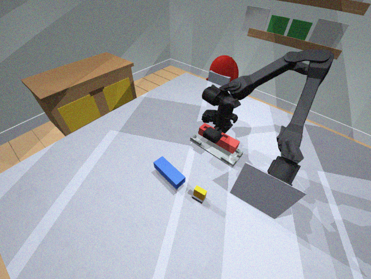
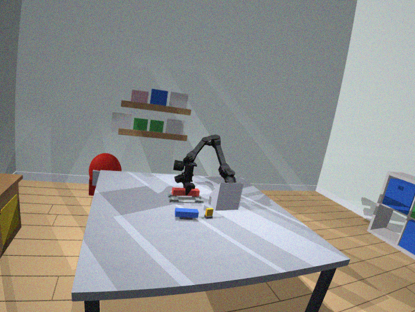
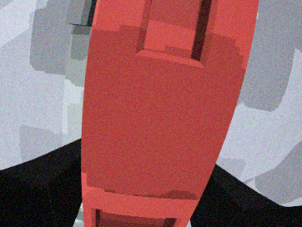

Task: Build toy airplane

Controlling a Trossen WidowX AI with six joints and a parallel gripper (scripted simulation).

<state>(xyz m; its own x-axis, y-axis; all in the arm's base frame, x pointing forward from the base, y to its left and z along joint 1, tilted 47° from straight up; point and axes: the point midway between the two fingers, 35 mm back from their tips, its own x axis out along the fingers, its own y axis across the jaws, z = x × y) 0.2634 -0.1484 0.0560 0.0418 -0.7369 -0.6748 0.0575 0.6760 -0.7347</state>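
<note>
My gripper (image 1: 216, 135) (image 2: 189, 190) (image 3: 143, 149) is shut on the red fuselage (image 1: 231, 143) (image 2: 195, 192) (image 3: 154, 121), with one finger on each long side. The fuselage is upright, low over the pale grey jig (image 1: 210, 147) (image 2: 186, 201) (image 3: 74, 114) and roughly in line with it; whether it touches the cradle is hidden. One socket shows at the top of the wrist view and another at its bottom edge, both empty. The blue wing (image 1: 169, 172) (image 2: 187, 213) lies in front of the jig. The small yellow tail fin (image 1: 200, 193) (image 2: 208, 212) stands beside the wing's right end.
A grey upright panel (image 1: 266, 192) (image 2: 230, 196) stands right of the jig, in front of the arm's base. The table's front edge (image 2: 214, 285) is far from the parts. A red rounded chair (image 1: 224, 67) (image 2: 105, 164) is beyond the table's back edge.
</note>
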